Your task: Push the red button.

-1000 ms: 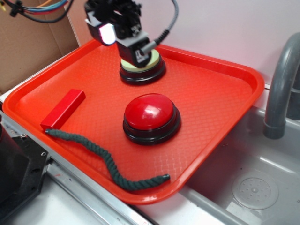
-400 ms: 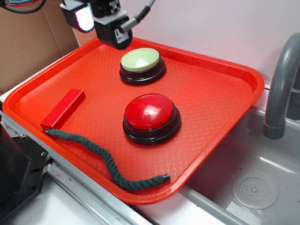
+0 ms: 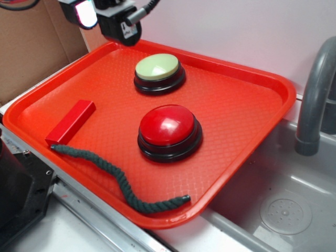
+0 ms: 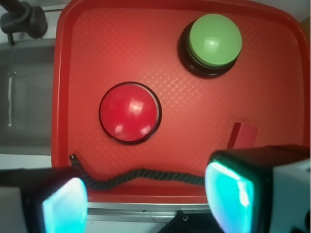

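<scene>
The red button point(image 3: 169, 126) is a glossy red dome on a black base, sitting near the middle of the orange tray point(image 3: 281, 86). In the wrist view the red button point(image 4: 130, 112) lies left of centre, well below me. My gripper point(image 3: 102, 18) hangs high over the tray, up and left of the pale green button point(image 3: 157, 67). It touches nothing. From the wrist, the gripper point(image 4: 146, 201) is open, its glowing pads point(image 4: 232, 196) wide apart with only tray and rope between them.
A small red block point(image 3: 71, 122) lies on the tray's left side, and a dark green rope point(image 3: 121, 181) curls along its front edge. A grey sink point(image 3: 283, 210) with a faucet pipe point(image 3: 315, 100) sits to the right. Cardboard point(image 3: 31, 47) stands at back left.
My gripper has travelled up and to the left. The green button is now fully uncovered. Nothing on the tray has moved.
</scene>
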{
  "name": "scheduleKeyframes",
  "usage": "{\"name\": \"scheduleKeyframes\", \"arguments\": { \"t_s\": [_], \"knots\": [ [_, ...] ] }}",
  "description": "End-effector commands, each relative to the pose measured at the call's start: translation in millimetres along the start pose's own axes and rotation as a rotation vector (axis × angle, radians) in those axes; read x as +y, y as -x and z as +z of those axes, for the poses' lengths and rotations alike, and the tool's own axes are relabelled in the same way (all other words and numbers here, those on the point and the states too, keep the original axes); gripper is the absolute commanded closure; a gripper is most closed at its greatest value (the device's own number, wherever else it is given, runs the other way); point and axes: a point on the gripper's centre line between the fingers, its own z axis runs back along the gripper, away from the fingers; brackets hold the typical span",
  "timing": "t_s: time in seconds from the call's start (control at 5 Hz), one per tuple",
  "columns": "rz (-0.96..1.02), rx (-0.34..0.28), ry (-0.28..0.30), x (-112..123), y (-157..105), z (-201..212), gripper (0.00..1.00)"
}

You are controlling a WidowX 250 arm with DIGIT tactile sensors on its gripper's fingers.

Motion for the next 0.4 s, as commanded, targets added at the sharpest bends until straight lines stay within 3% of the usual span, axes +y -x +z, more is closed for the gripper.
{"name": "scheduleKeyframes", "arguments": {
  "t_s": [0.0, 0.2],
  "knots": [
    [0.053, -0.1, 0.018, 0.3, 2.7, 23.4, 0.0],
    [0.052, -0.106, -0.002, 2.2, 4.1, 25.7, 0.0]
  ]
}}
